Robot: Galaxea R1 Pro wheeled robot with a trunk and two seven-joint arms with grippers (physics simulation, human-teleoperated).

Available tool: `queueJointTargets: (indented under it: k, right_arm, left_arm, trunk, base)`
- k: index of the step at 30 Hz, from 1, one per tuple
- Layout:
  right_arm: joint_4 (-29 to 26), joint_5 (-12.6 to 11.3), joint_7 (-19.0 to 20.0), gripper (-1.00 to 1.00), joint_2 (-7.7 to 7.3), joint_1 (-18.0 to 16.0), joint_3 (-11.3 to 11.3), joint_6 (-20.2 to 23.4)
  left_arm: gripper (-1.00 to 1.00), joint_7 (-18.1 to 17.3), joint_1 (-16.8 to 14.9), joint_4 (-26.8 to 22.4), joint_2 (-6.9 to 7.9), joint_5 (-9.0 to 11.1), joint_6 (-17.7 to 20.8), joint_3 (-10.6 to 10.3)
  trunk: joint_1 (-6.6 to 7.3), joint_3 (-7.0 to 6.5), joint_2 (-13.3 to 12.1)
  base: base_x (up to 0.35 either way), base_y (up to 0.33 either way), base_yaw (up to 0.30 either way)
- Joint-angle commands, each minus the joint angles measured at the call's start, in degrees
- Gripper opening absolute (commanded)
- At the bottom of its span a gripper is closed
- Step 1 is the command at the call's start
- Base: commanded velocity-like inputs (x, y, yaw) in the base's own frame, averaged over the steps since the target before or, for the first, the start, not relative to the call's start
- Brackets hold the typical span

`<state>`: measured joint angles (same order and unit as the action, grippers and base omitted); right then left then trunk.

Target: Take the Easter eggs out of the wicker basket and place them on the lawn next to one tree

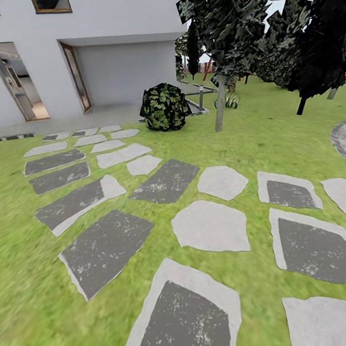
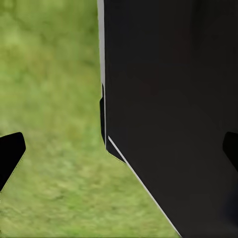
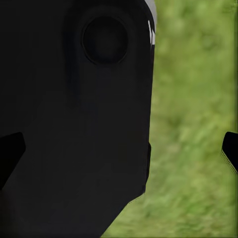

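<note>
Crossing the lawn (image 1: 274, 127), grey stepping stones (image 1: 212, 226) lie nearest, with a tree (image 1: 220, 103) on the grass beyond beside a round bush (image 1: 164, 106), the house wall (image 1: 122, 67) farthest. Both wrist views show dark fingers (image 2: 11, 153) (image 3: 230, 148) spread wide, holding nothing, over grass.

Stepping stones (image 1: 211, 226), shrub (image 1: 164, 106), house (image 1: 78, 45)
</note>
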<state>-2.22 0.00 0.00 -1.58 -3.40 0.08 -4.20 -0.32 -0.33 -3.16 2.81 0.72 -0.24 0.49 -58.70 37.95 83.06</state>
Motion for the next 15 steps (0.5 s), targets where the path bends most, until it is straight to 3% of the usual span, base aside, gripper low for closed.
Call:
queueJointTargets:
  k: [1,15]
  right_arm:
    - [0.1,0.0,0.0,1.00,0.00,0.0,0.0,-0.2]
    - [0.0,0.0,0.0,1.00,0.00,0.0,0.0,-0.2]
  left_arm:
    - [1.00,0.0,0.0,0.0,0.00,0.1,0.0,0.0]
    - [1.00,-0.1,0.0,0.0,0.00,0.1,0.0,0.0]
  trunk:
    - [-0.03,0.05,0.0]
    - [-0.03,0.05,0.0]
  base:
    - [0.343,0.000,0.000]
    - [0.343,0.000,0.000]
